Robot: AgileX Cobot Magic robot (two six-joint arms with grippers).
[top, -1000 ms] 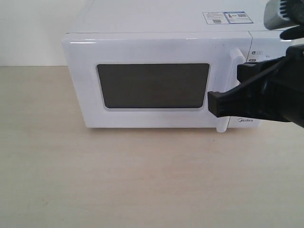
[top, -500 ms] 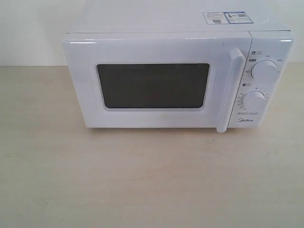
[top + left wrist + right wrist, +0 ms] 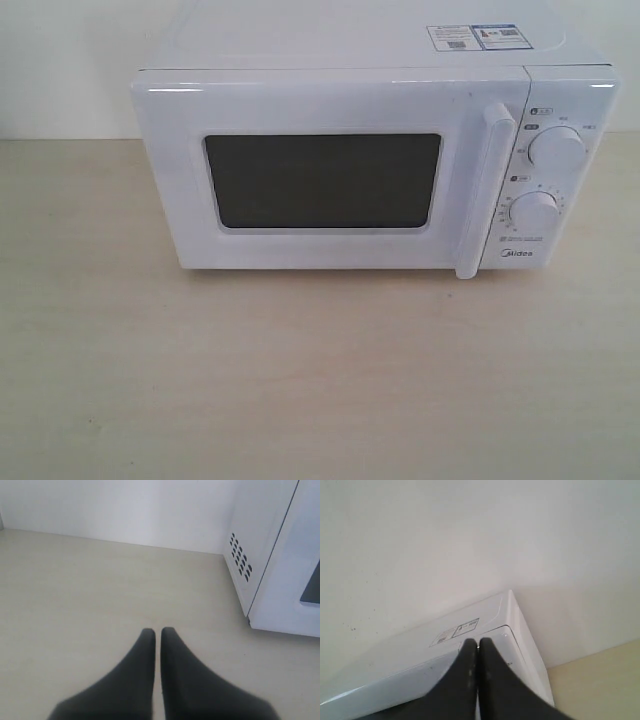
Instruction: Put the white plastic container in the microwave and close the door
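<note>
The left gripper (image 3: 158,631) hangs over the bare worktop (image 3: 320,380). Its dark, tapered jaws are drawn in to a thin slit with nothing between them. Around it lies open, pale wood-grain surface, matt and smooth, and the same clear stretch runs along the whole front edge of the worktop in the exterior view. Beyond that stands the microwave (image 3: 300,45), a white glossy box with rounded front corners. A grid of small oval vent holes (image 3: 240,557) pierces its side wall. "Midea" (image 3: 516,254) is printed in grey low on the control panel, under two round white dials (image 3: 557,148), one above the other, each ringed by marks too small to read. The door (image 3: 330,250) is shut flush. Its dark rectangular window (image 3: 322,180) shows nothing of the inside, and a white vertical bar handle (image 3: 484,190) stands just beside the dials. The white plastic container shows in no view, so whether it sits behind that window cannot be told. The right gripper (image 3: 477,641) is up in front of the microwave, off to its right, its jaws pressed together and empty. On the top lie two stickers (image 3: 477,36), one with a square code and one with a blue band, their print illegible. Behind everything is a plain white wall (image 3: 70,60).
</note>
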